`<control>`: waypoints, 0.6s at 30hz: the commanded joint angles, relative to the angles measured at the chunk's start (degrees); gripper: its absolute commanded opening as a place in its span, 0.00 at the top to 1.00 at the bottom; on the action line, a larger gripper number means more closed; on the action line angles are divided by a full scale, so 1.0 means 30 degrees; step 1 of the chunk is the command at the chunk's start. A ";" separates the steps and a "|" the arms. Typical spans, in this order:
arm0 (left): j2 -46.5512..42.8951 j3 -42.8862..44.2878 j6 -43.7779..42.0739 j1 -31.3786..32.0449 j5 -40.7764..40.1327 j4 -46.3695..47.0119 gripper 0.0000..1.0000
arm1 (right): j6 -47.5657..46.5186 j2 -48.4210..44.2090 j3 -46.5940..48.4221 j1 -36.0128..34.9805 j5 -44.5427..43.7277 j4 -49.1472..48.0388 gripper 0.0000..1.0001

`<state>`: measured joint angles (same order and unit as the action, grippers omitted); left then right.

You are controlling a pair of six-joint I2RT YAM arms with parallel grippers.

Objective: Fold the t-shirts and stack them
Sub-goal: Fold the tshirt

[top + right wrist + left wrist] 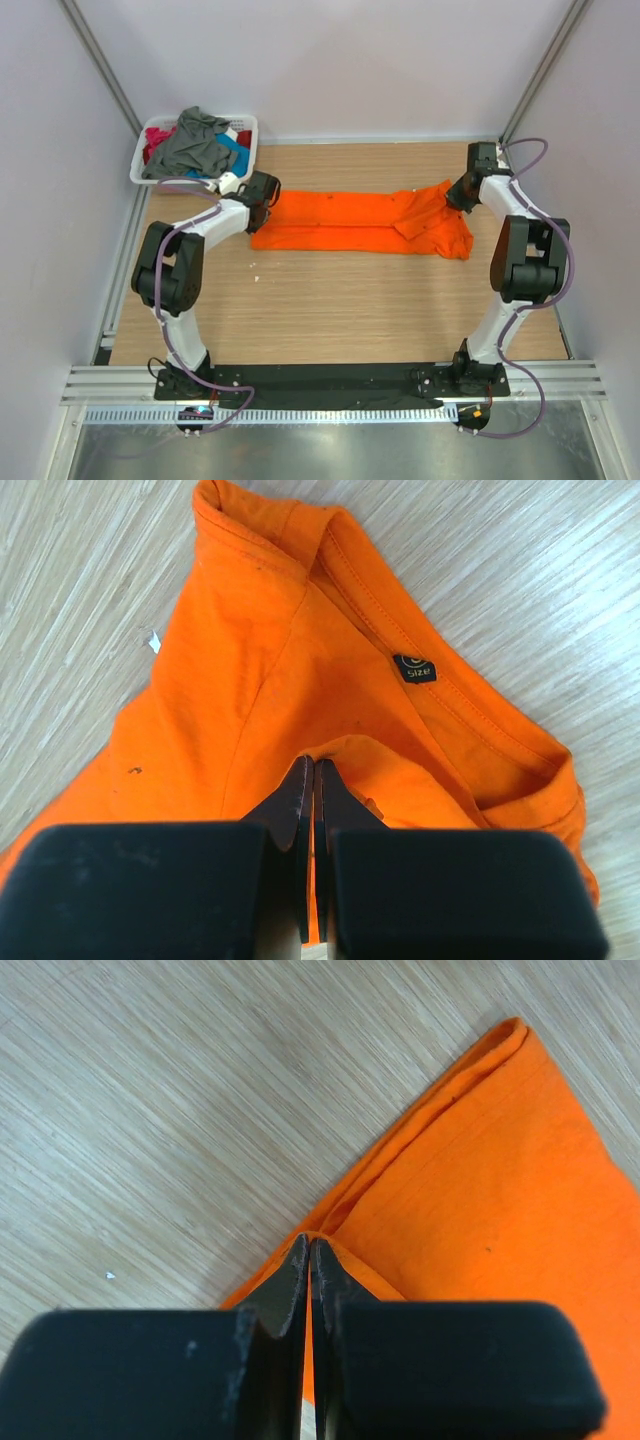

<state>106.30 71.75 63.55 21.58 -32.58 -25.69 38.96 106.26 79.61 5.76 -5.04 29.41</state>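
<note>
Orange tee (360,222) is laid w/ long axis L-R; hem corner is pinched by left gripper (310,1248), collar end by right gripper (313,768), jaws clamped on cloth.

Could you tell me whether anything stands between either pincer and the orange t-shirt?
Nothing visible does. The left pincer and the right pincer are each closed on one end of the orange t-shirt. The white basket sits at the far left corner, apart from the shirt.
</note>
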 commanded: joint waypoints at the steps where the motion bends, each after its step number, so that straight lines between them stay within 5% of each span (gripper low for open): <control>1: 0.0279 0.0782 -0.0294 -0.0222 -0.1445 0.0214 1.00 | -0.0564 0.0234 0.1000 0.0102 -0.0049 -0.0692 0.99; 18: 0.1480 0.1748 -0.1231 -0.0456 -0.0831 0.0977 1.00 | -0.1619 0.1846 0.2055 0.0102 -0.0108 -0.0808 0.99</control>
<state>110.15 74.98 60.97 20.82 -32.95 -24.91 35.86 111.87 82.98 5.76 -5.13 28.75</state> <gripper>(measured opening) 0.005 0.028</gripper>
